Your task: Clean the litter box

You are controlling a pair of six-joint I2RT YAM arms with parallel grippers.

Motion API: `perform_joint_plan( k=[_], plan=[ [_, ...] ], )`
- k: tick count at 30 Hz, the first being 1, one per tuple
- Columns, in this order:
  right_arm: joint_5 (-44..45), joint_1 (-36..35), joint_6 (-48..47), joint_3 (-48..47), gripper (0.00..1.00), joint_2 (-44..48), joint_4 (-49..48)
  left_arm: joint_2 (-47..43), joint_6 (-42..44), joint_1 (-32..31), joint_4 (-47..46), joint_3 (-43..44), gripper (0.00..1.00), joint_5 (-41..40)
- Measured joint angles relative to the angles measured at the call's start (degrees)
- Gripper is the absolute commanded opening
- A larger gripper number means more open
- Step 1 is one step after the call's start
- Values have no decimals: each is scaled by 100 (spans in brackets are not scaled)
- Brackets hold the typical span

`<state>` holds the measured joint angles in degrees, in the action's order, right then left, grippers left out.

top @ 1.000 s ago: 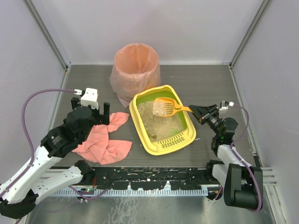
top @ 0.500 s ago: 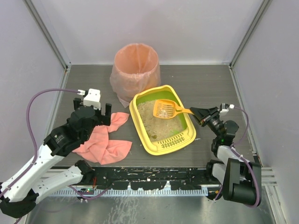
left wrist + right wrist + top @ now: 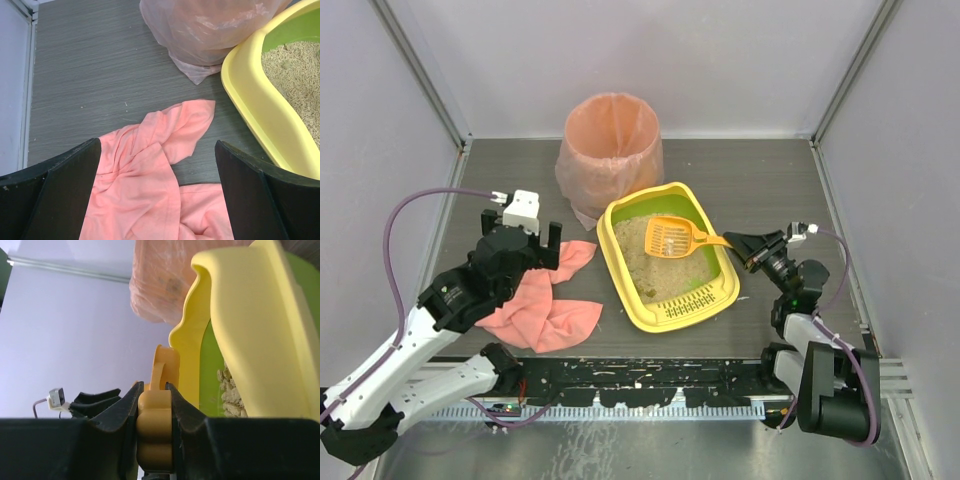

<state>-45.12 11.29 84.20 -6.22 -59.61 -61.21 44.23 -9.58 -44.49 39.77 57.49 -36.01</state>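
The yellow litter box, lime-green inside, sits mid-table with beige litter and a slotted grate at its near end. My right gripper is shut on the handle of an orange slotted scoop, whose head sits over the litter in the box. In the right wrist view the handle is clamped between the fingers, beside the box wall. My left gripper is open and empty, above a pink cloth. The box rim shows at the right of the left wrist view.
A tall round bin with a pink liner stands behind the box; its base shows in the left wrist view. The pink cloth lies left of the box. Enclosure walls and posts close in the back and both sides.
The scoop has tilted lower towards the litter with the right gripper. The left arm has hardly moved above the cloth.
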Motion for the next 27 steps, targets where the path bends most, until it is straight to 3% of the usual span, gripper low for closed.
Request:
perform_joint_plan(
  k=[27],
  plan=[
    [66, -4, -380, 22, 1, 317, 625, 107, -7, 4, 37, -11, 98, 26]
  ],
)
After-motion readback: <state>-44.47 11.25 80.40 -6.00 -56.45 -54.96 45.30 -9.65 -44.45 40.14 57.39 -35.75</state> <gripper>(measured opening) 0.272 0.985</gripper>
